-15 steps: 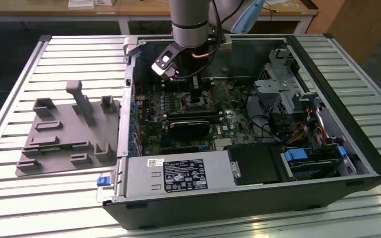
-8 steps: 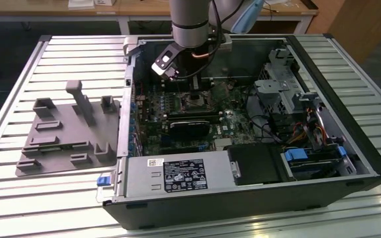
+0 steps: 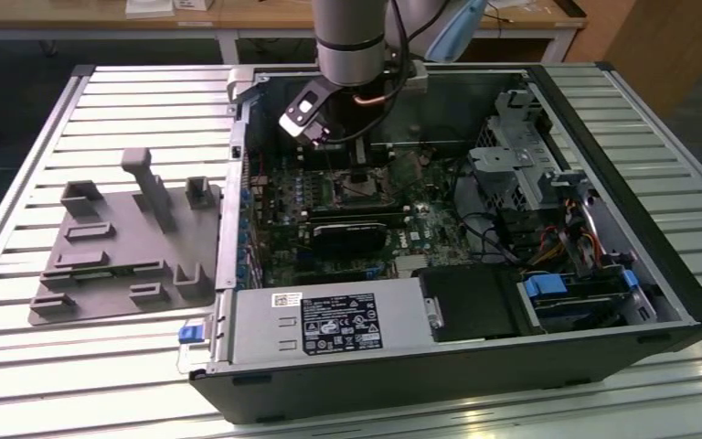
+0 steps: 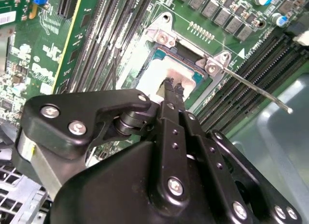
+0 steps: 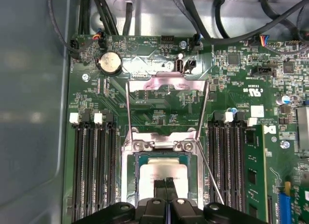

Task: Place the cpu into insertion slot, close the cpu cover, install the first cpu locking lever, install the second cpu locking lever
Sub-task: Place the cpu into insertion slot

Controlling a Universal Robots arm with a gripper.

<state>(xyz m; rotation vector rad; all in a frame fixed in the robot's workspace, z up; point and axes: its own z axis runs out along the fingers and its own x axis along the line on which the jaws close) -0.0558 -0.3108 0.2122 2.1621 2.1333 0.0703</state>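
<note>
cpu [image 5: 161,172] lies flat in insertion slot [image 5: 140,159], grey top up | cpu cover [image 5: 166,83] stands open, locking lever [image 4: 256,91] unlatched beside it | gripper [image 4: 172,86] jaws pressed together, tips on the chip's top, nothing pinched | handling, judged: light, stiff, slick-topped, fragile contacts; grip opposite edges only, no sideways drag

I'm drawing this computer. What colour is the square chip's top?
Pale silvery grey. The cpu shows best in the first wrist view.
</note>
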